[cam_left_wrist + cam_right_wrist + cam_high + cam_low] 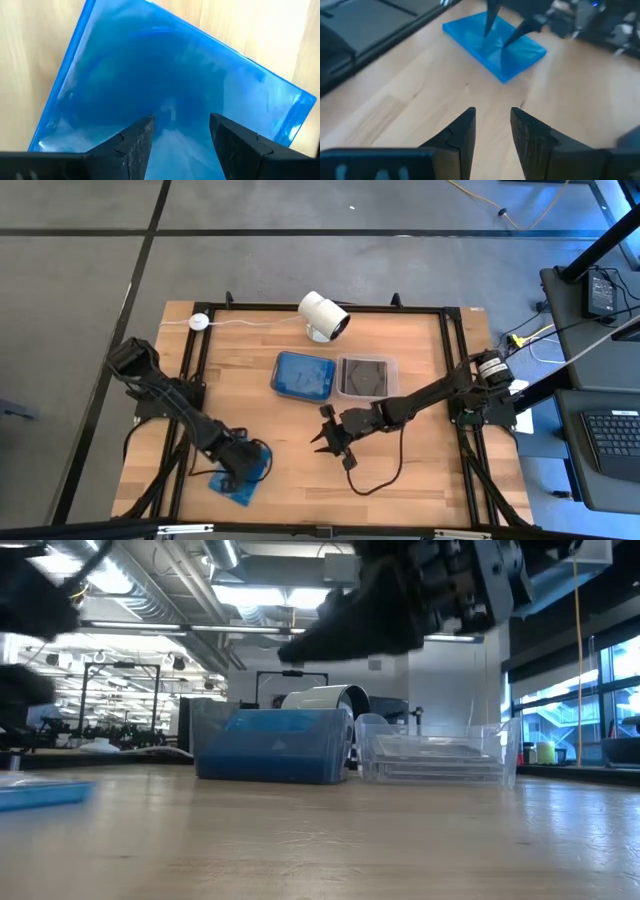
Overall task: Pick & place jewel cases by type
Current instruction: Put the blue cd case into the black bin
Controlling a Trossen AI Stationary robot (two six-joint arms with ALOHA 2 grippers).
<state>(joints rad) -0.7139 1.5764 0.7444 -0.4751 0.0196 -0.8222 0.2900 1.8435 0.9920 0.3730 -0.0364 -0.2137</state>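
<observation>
Left gripper (180, 132), fingers spread and released, poised directly over the flat blue jewel case (165, 85); right gripper (335, 442), fingers part-open and empty, well apart.

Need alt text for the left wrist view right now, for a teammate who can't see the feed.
A translucent blue jewel case lies flat on the light wooden table and fills most of the view. The left end effector sits directly over it with its two dark fingers spread apart and nothing between them.
</observation>
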